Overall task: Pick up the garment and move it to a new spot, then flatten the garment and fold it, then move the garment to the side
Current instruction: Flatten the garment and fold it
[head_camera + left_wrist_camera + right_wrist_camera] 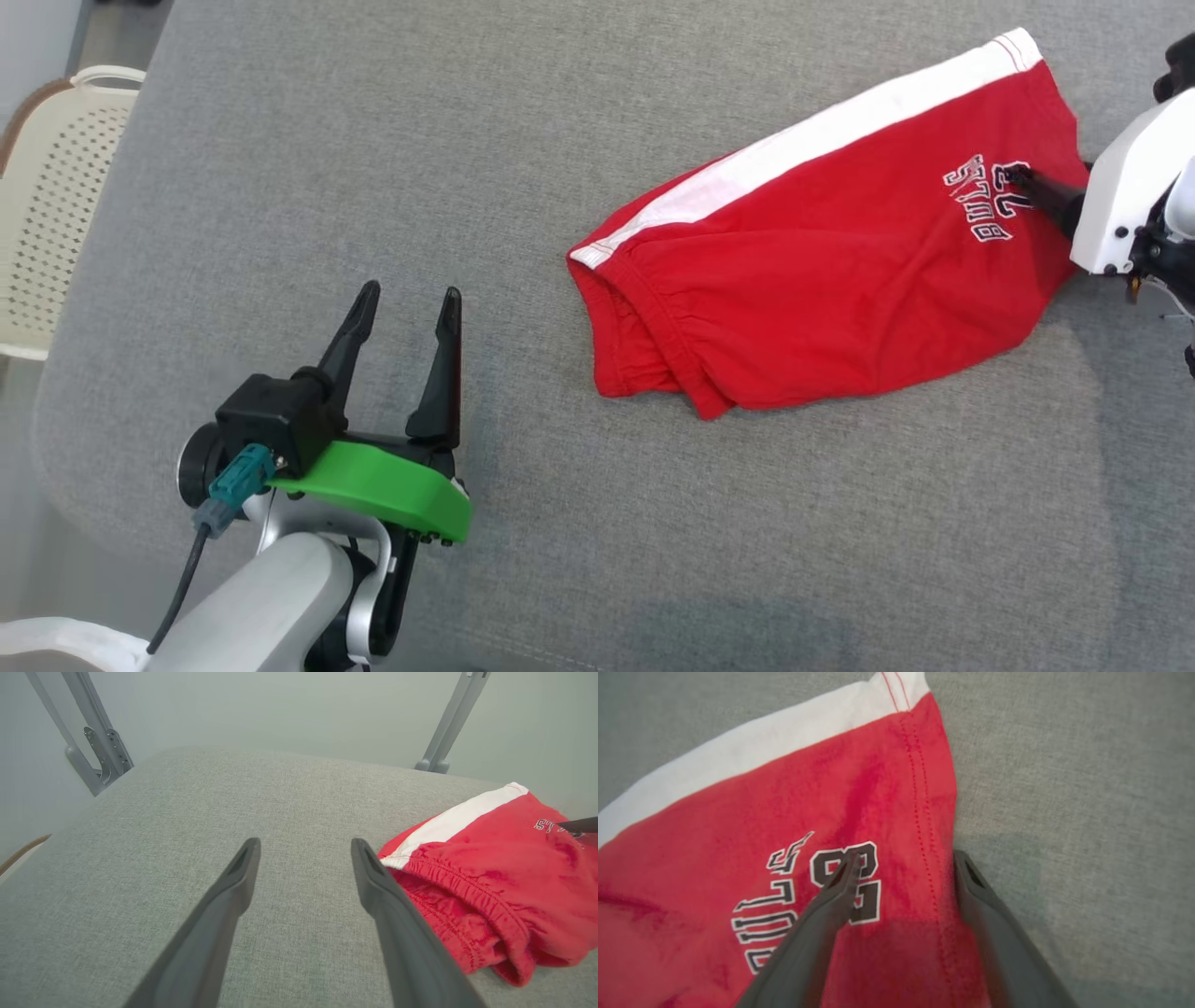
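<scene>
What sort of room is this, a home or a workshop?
Probably a plain indoor test room rather than a home: a wide table covered in grey cloth, a cream plastic basket beside it, and grey metal struts against a bare wall.

The shorts (pixel 822 252) are red, with a white side stripe (pixel 822 131) and letters (pixel 985 201) outlined in white and black. Under the shorts the woven surface (pixel 373 140) is plain grey. Far left of them stands a cream, perforated basket (pixel 56 187).

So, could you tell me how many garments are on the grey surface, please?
1: the red shorts lie on its right side, printed end under the right fingers. Another could hide beneath them.
</scene>
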Controlling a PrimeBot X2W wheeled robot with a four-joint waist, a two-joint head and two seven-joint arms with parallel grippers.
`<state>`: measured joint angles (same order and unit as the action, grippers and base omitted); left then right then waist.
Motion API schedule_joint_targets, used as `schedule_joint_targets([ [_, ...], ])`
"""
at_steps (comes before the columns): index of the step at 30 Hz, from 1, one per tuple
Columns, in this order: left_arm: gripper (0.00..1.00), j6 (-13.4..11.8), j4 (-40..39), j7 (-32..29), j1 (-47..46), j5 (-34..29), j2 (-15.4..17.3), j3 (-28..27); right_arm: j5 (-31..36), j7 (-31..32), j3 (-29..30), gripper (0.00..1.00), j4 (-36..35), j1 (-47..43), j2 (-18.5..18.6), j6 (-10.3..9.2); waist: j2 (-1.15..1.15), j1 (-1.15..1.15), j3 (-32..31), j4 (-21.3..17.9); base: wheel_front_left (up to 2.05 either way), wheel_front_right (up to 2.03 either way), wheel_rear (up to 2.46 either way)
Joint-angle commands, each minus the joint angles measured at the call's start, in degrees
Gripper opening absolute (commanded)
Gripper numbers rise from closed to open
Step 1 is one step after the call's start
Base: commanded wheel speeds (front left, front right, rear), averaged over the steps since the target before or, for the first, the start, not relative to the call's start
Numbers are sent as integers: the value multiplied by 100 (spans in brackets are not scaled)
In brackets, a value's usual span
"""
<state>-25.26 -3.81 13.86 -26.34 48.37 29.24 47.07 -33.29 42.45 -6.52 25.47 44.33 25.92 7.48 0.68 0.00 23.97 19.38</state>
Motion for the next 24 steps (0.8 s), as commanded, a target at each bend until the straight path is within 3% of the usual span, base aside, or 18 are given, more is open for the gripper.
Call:
schedule_joint_targets([
  [1,100,24,41,57,112,-47,-84,-54,106,81,33,100,60,-156,-14,2,-68,0,-8,187,0,0,0],
  [2,100,64,110,96,198,-56,-146,-138,131,170,43,100,76,-224,-80,2,-68,0,-4,249,0,0,0],
  [3,100,84,137,96,237,-63,-188,-176,134,177,80,81,96,-273,-119,2,-68,0,-7,269,0,0,0],
  [4,100,118,164,110,264,-85,-218,-213,147,165,84,6,85,-319,-139,3,-68,0,-14,286,0,0,0],
  [5,100,138,195,121,295,-102,-238,-246,135,132,118,0,89,-364,-154,3,-68,0,-31,294,0,0,0],
  [14,100,393,253,134,761,-435,-289,-746,-703,-141,887,0,-114,-813,-577,2,-68,0,-443,-32,0,0,0],
  [24,100,1040,404,132,1708,-868,-326,-1467,-1568,-274,1561,0,-1007,-2537,-863,2,-68,0,-1199,-794,0,0,0],
])
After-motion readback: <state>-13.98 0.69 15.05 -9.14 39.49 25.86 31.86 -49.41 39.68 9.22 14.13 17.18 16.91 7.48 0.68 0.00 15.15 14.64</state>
